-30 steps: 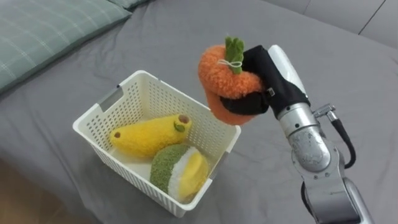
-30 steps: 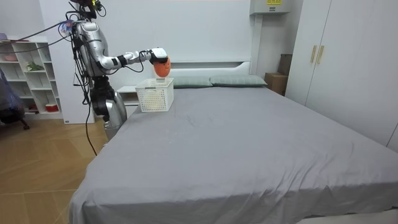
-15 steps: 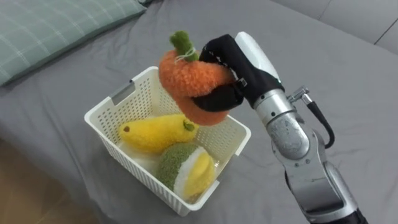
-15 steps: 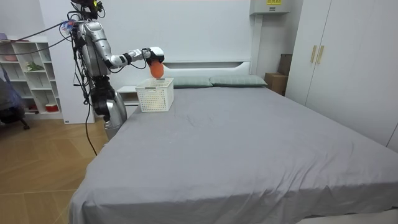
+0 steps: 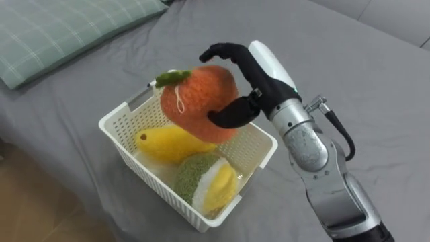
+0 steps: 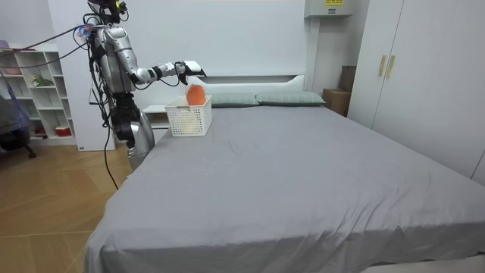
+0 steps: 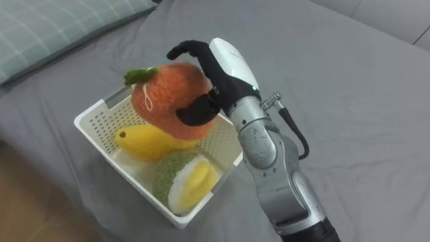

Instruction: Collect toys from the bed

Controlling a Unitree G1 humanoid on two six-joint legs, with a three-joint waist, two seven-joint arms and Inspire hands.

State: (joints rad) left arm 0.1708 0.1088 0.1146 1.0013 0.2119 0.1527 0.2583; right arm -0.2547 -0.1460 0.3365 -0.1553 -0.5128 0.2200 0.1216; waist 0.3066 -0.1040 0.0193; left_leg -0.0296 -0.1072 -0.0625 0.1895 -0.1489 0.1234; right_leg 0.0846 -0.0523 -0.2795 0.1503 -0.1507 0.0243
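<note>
The black-gloved right hand (image 5: 261,84) hung over the white latticed plastic basket (image 5: 149,180), fingers spread wide, no longer wrapped round the toy as they were half a second before. The fuzzy, round orange plush toy with a green leaf tuft (image 5: 198,101) was loose just above the basket, its tuft tipped sideways. Inside lay a long yellow plush banana (image 5: 168,142) and a nubbly green-and-yellow plush half-fruit (image 5: 205,183). The basket sat on the smooth grey bed (image 5: 376,87).
</note>
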